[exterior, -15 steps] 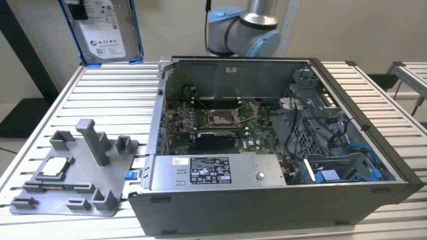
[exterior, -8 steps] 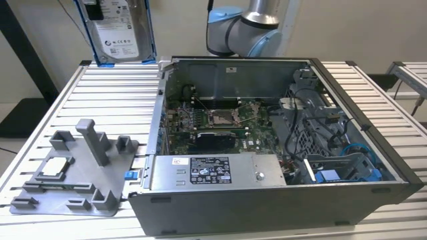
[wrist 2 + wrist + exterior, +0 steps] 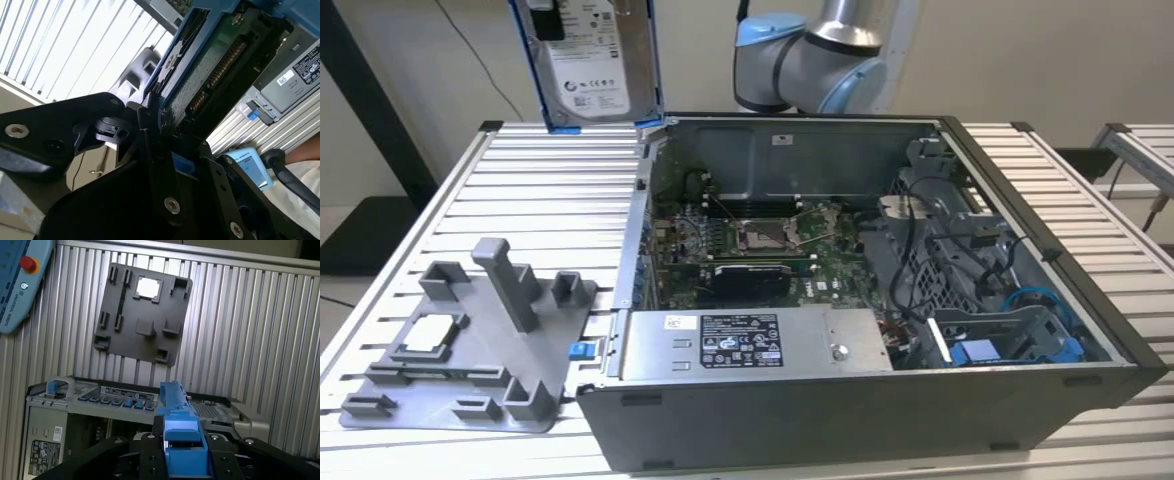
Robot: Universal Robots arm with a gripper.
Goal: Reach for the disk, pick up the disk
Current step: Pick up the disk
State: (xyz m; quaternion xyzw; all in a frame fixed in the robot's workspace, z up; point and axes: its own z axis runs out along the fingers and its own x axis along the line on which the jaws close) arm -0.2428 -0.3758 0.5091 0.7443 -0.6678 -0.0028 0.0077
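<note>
The disk (image 3: 596, 62), a silver-grey drive with a white label in a bright blue bracket, hangs upright in the air above the table's back, beyond the case's far corner on the exterior view's left. My gripper (image 3: 183, 442) is shut on it from above. In the first wrist view the blue bracket edge (image 3: 176, 410) sticks out between the black fingers (image 3: 145, 447). The second wrist view shows the disk's green circuit-board side (image 3: 215, 65) clamped in the jaws.
An open computer case (image 3: 1047, 250) fills the table's middle, its power supply (image 3: 747, 345) at the near side. A grey fixture plate (image 3: 480, 350) carrying a small silver chip (image 3: 431, 335) lies at the exterior view's left. The arm's joint (image 3: 807, 60) stands behind the case. A teach pendant (image 3: 20, 285) lies at the table's edge.
</note>
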